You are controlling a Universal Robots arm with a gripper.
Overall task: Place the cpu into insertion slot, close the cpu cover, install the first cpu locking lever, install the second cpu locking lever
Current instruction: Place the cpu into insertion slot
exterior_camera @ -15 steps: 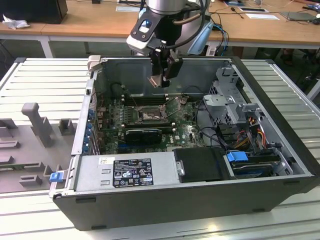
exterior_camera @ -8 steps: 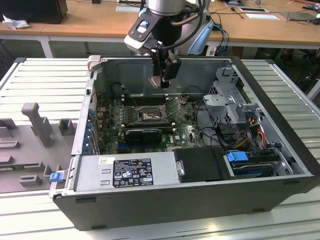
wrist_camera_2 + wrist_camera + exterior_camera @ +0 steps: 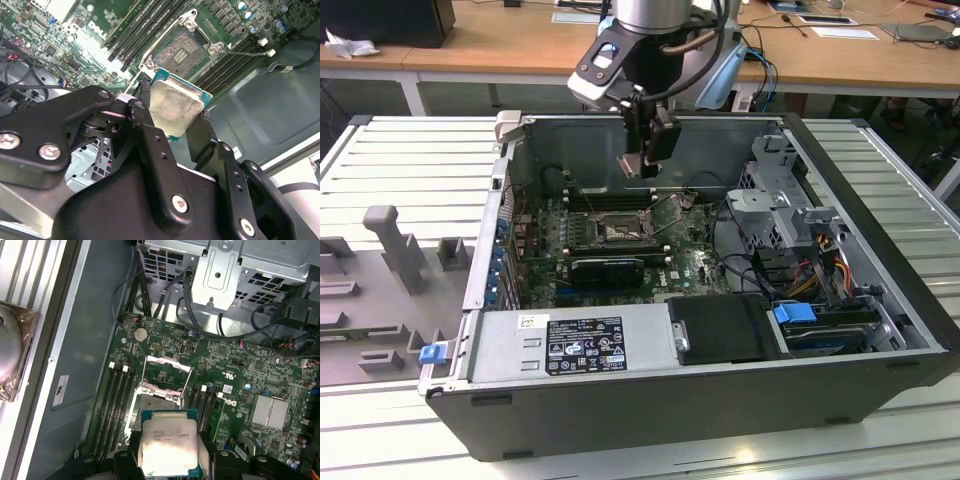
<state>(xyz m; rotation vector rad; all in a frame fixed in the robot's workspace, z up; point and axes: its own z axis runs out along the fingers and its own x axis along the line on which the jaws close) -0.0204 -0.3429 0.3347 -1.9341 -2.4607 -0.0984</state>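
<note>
My gripper (image 3: 640, 160) hangs over the open computer case, shut on the cpu (image 3: 169, 445), a flat square chip with a pale silvery top. The black fingers (image 3: 150, 135) clamp two opposite edges of the cpu (image 3: 176, 106). The insertion slot (image 3: 156, 402) lies just past the chip on the green board, bare and dark. In the exterior view the insertion slot (image 3: 620, 232) sits below the gripper. The cpu cover (image 3: 167, 371), a thin metal frame with a square window, is swung open on the slot's right side in the exterior view. A thin wire lever (image 3: 235, 50) stands off beside the insertion slot (image 3: 181, 50).
Long black memory slots (image 3: 117, 400) flank the socket on both sides. A black graphics card (image 3: 608, 268) lies in front of it, then the power supply (image 3: 570, 345). A metal drive cage (image 3: 770, 200) with cables stands at the exterior view's right. The case walls (image 3: 720, 140) enclose the board.
</note>
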